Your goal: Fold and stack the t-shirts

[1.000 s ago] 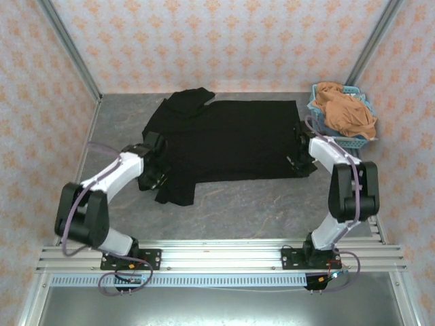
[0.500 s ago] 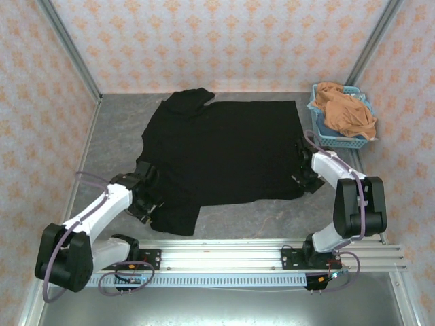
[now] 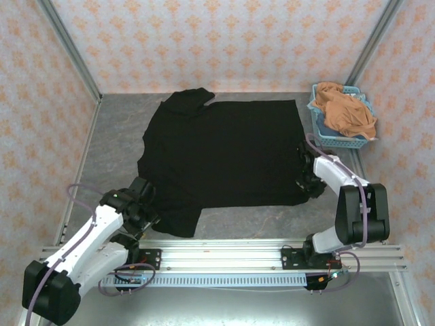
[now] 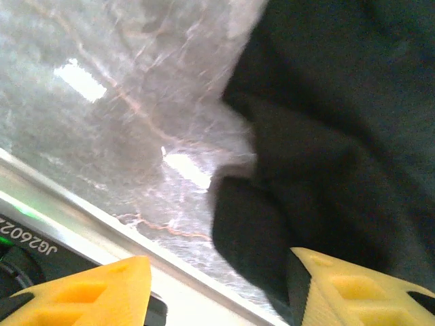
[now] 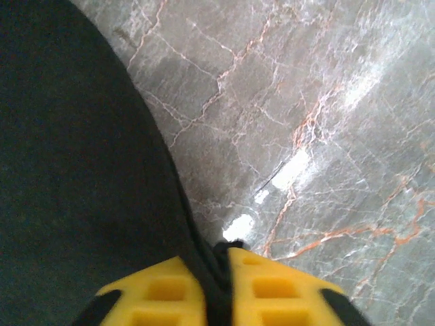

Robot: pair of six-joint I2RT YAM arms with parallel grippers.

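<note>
The black t-shirt (image 3: 224,153) lies spread flat on the table, plain side up, with no print showing. My left gripper (image 3: 143,205) is at its near-left sleeve (image 3: 175,219). In the left wrist view this gripper (image 4: 221,268) is open, its yellow fingers (image 4: 95,288) wide apart, and the black sleeve (image 4: 272,224) lies against the right finger. My right gripper (image 3: 306,178) is at the shirt's right hem. It (image 5: 219,272) is shut on a fold of the black fabric (image 5: 81,170). The orange-tan t-shirt (image 3: 346,112) lies bunched in the basket.
The light-blue lattice basket (image 3: 329,141) stands at the back right corner, close behind the right arm. The metal rail (image 3: 217,255) runs along the near edge, just below the left gripper. Patterned walls close in the table on three sides.
Both arms have drawn back toward the near edge, and the black shirt has slid nearer and spread flatter. The left sleeve now lies close to the rail.
</note>
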